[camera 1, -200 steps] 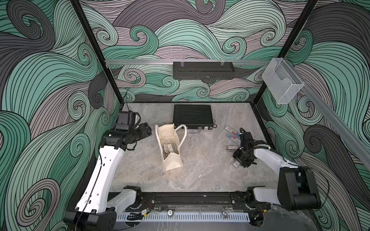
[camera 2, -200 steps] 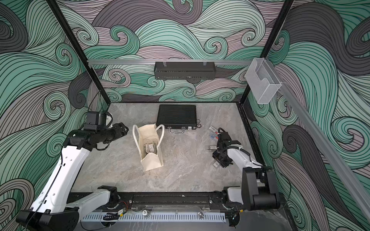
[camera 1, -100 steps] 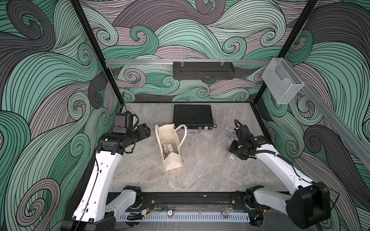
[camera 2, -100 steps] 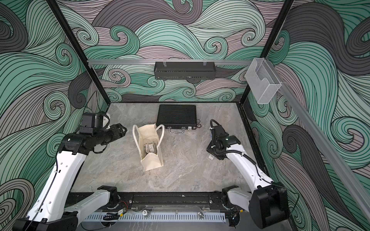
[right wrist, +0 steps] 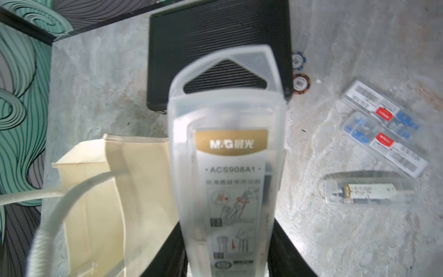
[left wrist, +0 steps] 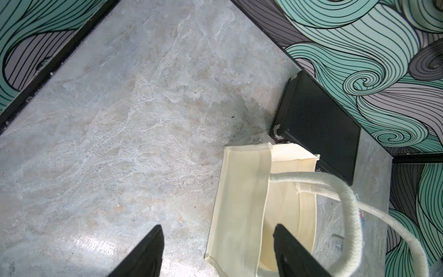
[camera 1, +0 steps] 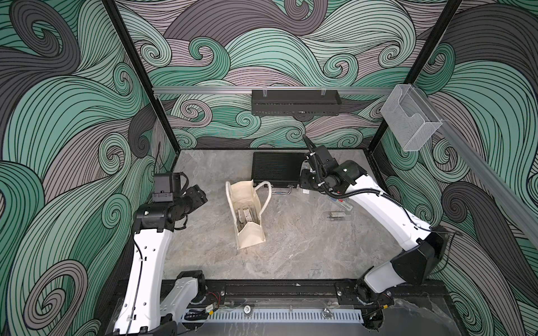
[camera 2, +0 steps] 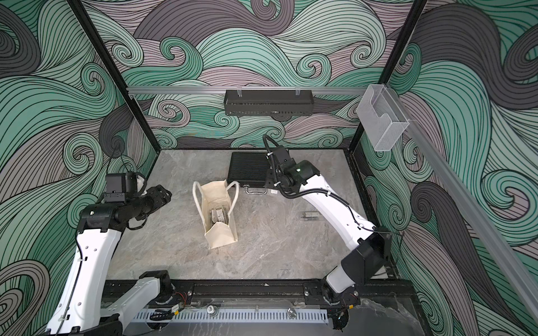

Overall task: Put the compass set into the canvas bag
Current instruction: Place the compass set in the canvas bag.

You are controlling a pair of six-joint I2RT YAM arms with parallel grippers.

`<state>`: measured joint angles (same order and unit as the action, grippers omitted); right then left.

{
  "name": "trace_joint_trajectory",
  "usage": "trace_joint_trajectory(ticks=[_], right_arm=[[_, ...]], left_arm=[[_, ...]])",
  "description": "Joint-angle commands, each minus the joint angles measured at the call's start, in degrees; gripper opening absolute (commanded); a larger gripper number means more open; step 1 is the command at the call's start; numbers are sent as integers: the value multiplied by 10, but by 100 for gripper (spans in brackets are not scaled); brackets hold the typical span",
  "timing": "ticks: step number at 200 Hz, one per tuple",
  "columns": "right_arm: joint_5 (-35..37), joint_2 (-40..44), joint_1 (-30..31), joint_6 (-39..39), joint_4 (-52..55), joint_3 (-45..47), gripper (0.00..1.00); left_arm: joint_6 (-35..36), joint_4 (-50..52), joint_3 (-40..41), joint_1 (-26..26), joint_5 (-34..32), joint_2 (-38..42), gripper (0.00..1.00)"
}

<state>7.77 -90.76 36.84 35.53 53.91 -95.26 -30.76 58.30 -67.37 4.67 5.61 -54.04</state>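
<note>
Clamping compass set [right wrist: 227, 167], right fingers [right wrist: 285, 254] (near canvas bag [camera 1: 247, 203]), left fingers [left wrist: 143, 254] spread

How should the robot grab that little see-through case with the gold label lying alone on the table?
Probably from straight above, with the jaws across its narrow middle. The clear case lies flat on the table, long and slim, with both long sides free. The blue-and-red cases lie apart from it.

My left arm [camera 1: 148, 250] is bent up, and my left gripper [left wrist: 217, 227] is open wide. My right arm [camera 1: 378, 209] reaches far forward, and my right gripper [right wrist: 226, 225] is squeezed tight.
</note>
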Motion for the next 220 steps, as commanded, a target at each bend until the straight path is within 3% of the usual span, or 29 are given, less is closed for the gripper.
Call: trace_joint_trajectory(ticks=[1, 83, 139, 220], right_arm=[[24, -26, 25, -52, 24, -71, 47], [27, -129, 155, -134, -24, -246, 47], [1, -260, 201, -123, 82, -377, 49], [-60, -318, 216, -76, 107, -317, 49]], left_arm=[[-14, 0, 6, 9, 26, 5, 73], [6, -7, 31, 10, 61, 9, 73], [6, -3, 23, 10, 58, 20, 73], [5, -7, 42, 10, 60, 27, 73]])
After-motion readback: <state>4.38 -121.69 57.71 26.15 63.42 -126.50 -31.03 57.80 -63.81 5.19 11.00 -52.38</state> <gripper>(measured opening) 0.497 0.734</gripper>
